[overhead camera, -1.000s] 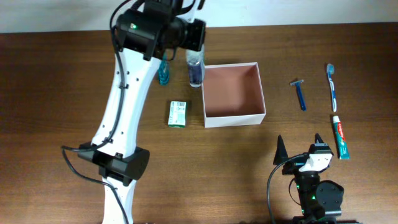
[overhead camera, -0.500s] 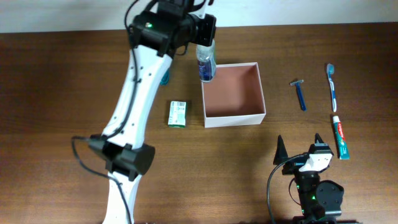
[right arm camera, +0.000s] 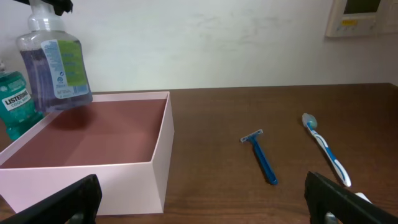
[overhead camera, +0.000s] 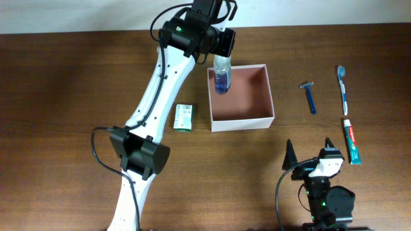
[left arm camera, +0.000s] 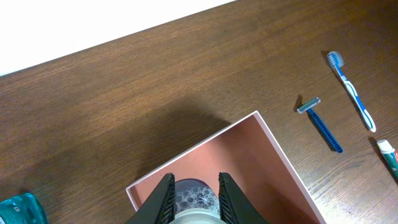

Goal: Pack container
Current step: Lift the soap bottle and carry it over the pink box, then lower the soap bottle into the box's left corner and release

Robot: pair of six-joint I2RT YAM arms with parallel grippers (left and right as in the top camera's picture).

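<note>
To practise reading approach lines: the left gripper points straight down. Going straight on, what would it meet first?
Shut on a clear bottle of blue liquid, the left gripper would likely press it onto the white box, on its reddish-brown floor near a corner. Depth is unclear, so the rim may come first.

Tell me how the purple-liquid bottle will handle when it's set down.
The bottle is mostly full of liquid, so it is probably heavy for its size. It is taller than wide, so it may tip if nudged. Its clear plastic looks smooth, possibly slippery.

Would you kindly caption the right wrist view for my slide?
Bottle held over the open box; razor and toothbrush lie on the table.
</note>
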